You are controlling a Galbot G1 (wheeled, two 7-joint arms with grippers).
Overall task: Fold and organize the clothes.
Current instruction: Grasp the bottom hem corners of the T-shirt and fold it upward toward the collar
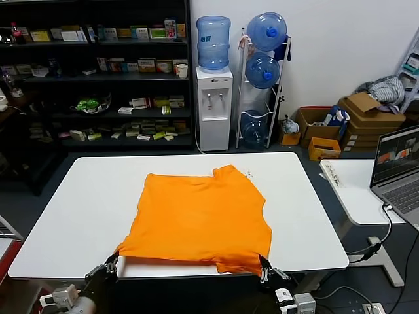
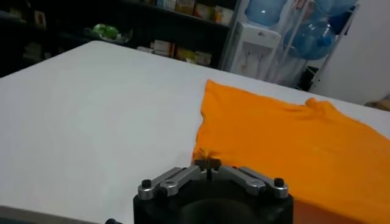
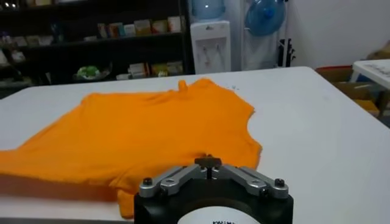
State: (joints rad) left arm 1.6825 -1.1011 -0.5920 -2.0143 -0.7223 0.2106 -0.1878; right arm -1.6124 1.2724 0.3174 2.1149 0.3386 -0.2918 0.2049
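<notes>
Lying mid-bench, the orange T-shirt (image 1: 196,219) spreads flat with its hem at the 6 o'clock edge of the white bench (image 1: 78,216). The left gripper (image 1: 112,260) pinches the 7 o'clock hem corner; the right gripper (image 1: 264,267) pinches the 5 o'clock corner. Bare bench flanks the shirt at 3 and 9 o'clock.

Bright orange T-shirt (image 1: 200,219), plain, no print showing. White table (image 1: 78,209). Black-and-silver left gripper (image 2: 208,163) and right gripper (image 3: 208,161). Blue water bottles (image 1: 213,42) on white dispenser (image 1: 214,108) and the rack beside it. Dark shelves (image 1: 91,72).
</notes>
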